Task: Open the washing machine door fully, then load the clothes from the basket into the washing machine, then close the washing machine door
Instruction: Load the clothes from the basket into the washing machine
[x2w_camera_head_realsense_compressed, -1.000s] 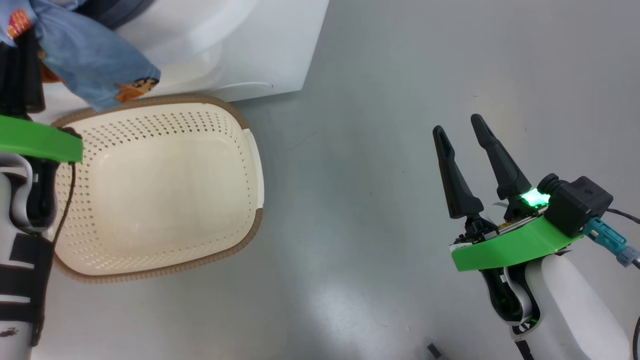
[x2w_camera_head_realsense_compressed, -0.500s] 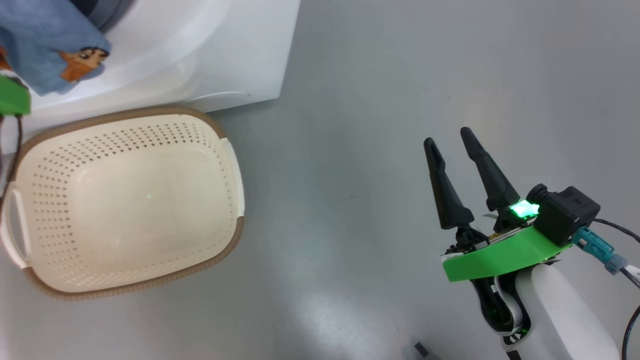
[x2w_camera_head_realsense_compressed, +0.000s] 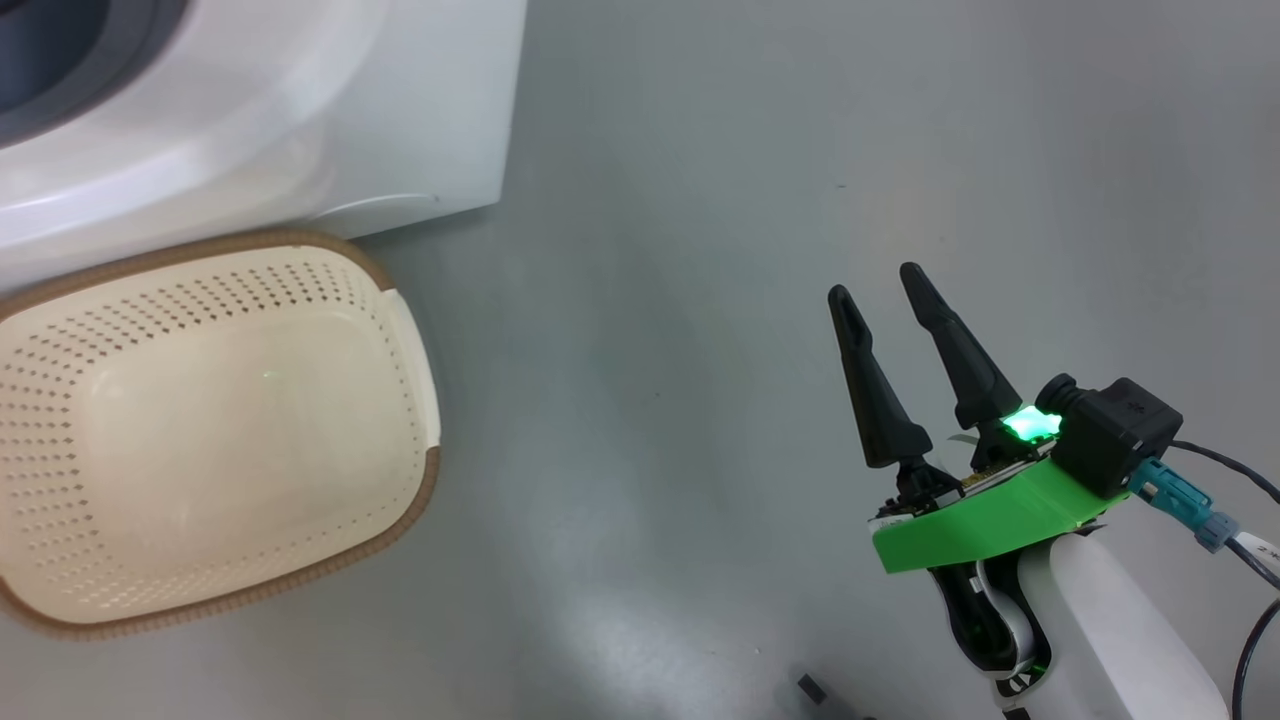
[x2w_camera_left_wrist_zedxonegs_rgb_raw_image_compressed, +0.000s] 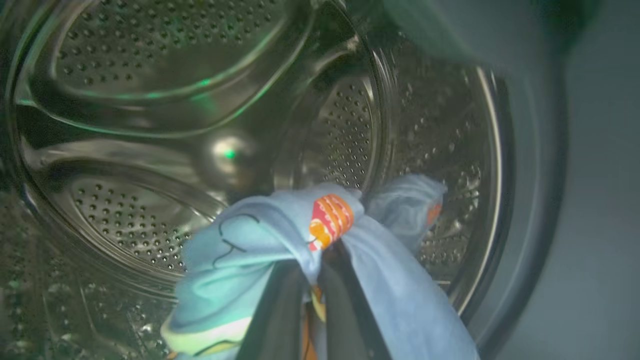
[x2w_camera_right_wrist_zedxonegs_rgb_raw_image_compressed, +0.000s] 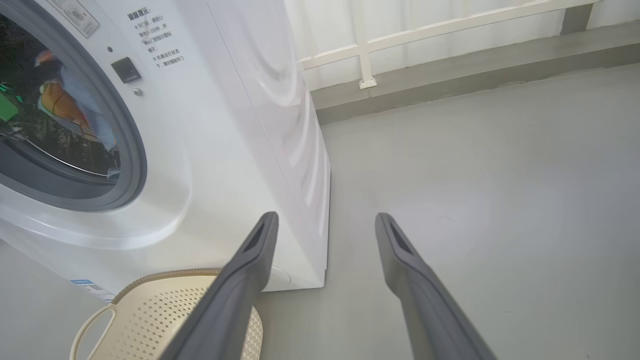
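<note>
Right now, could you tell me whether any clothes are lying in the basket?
No, the basket has a bare floor and bare perforated walls in the head view.

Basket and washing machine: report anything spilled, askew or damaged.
Nothing stands out. The basket sits upright and empty on the floor by the washing machine; the clothes are in the left pincer, inside the drum. A small dark bit on the floor is too small to identify.
</note>
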